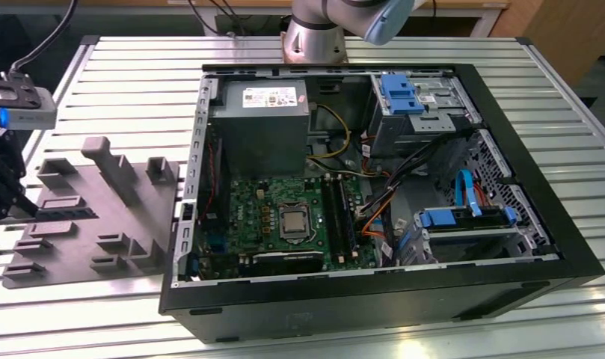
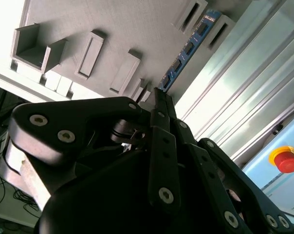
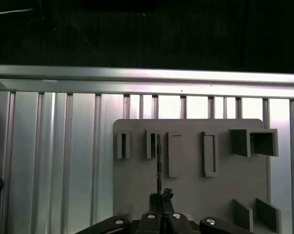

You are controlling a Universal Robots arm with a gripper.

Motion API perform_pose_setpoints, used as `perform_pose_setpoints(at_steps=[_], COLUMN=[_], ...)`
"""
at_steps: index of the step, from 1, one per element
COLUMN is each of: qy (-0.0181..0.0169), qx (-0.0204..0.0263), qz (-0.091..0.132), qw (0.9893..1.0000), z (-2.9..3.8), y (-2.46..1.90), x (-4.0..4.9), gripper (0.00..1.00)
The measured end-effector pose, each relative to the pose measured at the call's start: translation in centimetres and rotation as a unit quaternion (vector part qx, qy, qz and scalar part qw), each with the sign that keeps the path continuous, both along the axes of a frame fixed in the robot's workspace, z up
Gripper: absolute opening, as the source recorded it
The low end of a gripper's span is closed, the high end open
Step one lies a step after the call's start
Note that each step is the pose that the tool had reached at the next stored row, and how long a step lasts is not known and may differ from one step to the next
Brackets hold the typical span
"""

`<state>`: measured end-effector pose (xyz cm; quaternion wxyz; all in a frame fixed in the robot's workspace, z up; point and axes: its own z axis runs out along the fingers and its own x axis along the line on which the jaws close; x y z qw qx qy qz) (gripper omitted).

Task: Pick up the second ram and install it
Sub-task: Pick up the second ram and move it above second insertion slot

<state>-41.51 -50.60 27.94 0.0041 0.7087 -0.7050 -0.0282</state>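
A: What does the end effector have?

B: Its fingers are drawn together on the near end of the second ram. The stick is held on edge above the slotted blocks of the grey holder plate, which lies on the slatted counter.

A: How is this pick done well?

B: A stick in the slots wants a straight pull along the slot walls. The board should be kept upright with no twist, because a tilted lift could jam or bend it.

A: What do the views add to each other?

B: The second wrist view gives the board's flat face and its chip row. The first wrist view gives it edge-on, so any sideways lean can be read. The exterior view gives the open computer case, well apart from the holder plate, with the motherboard inside.
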Motion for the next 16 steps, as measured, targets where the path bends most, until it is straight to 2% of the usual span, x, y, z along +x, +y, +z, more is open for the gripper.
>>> perform_pose_setpoints(at_steps=[16], qy=[-0.0001], qx=[0.0002], qz=[0.000], qw=[1.0000], z=[1.54], y=[0.00], x=[-0.08], gripper=[0.11])
